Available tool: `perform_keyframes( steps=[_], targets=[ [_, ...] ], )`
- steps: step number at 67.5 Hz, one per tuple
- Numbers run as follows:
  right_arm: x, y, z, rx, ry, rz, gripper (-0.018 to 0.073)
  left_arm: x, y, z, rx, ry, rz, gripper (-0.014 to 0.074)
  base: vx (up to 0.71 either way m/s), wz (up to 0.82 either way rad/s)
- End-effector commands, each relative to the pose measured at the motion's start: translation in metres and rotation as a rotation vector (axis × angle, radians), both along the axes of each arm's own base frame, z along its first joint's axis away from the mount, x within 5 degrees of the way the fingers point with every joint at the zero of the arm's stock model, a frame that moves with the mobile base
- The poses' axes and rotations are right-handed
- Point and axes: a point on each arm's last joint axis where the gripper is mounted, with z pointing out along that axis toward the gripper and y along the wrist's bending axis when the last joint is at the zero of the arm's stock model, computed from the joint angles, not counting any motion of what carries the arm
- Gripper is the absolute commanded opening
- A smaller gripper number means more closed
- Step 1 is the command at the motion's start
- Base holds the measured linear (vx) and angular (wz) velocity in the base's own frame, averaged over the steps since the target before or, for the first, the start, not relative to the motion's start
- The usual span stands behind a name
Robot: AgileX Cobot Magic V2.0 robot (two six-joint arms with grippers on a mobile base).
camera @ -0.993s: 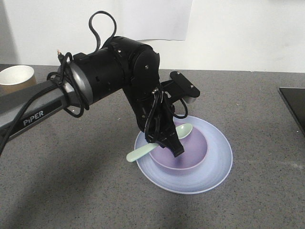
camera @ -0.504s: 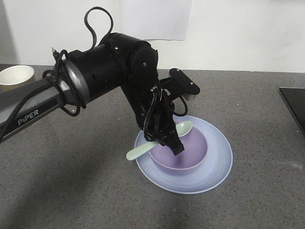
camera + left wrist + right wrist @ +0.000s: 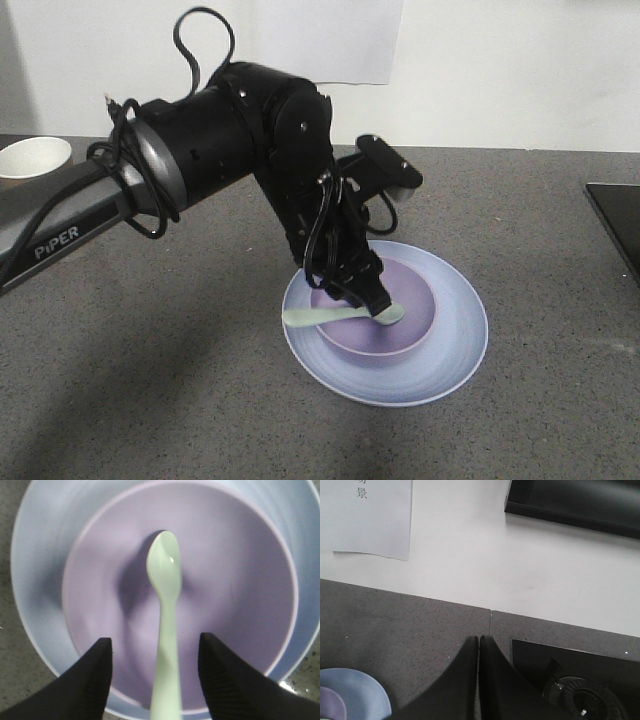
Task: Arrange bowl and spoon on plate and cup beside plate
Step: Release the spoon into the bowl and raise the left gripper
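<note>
Left claw [image 3: 156, 642] released, spread wide. Spoon [image 3: 164, 572] lies in bowl [image 3: 240, 580] on plate [image 3: 35, 555]. Right claw [image 3: 479, 652] clenched. Left arm [image 3: 200, 150] reads "PiPER".

Your left arm [image 3: 150, 170] stretches in from the left edge of the front view, upper link slanting upward. It folds sharply at the wrist [image 3: 300, 140], so the left gripper [image 3: 155, 645] points steeply down. Its fingers [image 3: 95, 680] stand well apart, ribbed pads facing each other. Your right gripper [image 3: 479, 642] is held roughly level and aimed forward, its jaws pressed flat together along their whole visible length.
</note>
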Motion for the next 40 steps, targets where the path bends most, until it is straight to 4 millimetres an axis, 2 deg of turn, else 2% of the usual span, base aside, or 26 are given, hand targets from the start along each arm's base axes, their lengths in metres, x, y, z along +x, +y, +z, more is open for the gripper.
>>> perform_keyframes(
  steps=[1, 11, 21, 31, 40],
  targets=[
    [-0.003, -0.001, 0.015, -0.003, -0.100, 0.008, -0.0006, -0.009, 0.004, 0.058, -0.149, -0.132, 0.023, 0.0398, 0.00, 0.00],
    [-0.003, -0.001, 0.015, -0.003, -0.100, 0.008, -0.0006, -0.013, 0.017, 0.108, -0.224, -0.303, 0.041, 0.0396, 0.00, 0.00],
    [-0.003, -0.002, 0.015, -0.004, -0.097, 0.006, -0.0006, -0.017, 0.051, 0.162, -0.234, -0.567, 0.188, 0.0396, 0.00, 0.00],
    [-0.003, -0.001, 0.015, -0.003, -0.098, 0.007, -0.0006, -0.013, 0.114, 0.204, -0.153, -0.826, 0.466, 0.0396, 0.00, 0.00],
    [-0.003, -0.001, 0.014, -0.001, -0.095, 0.008, -0.0006, -0.003, 0.173, 0.216, -0.051, -0.879, 0.675, 0.0396, 0.00, 0.00]
  ],
)
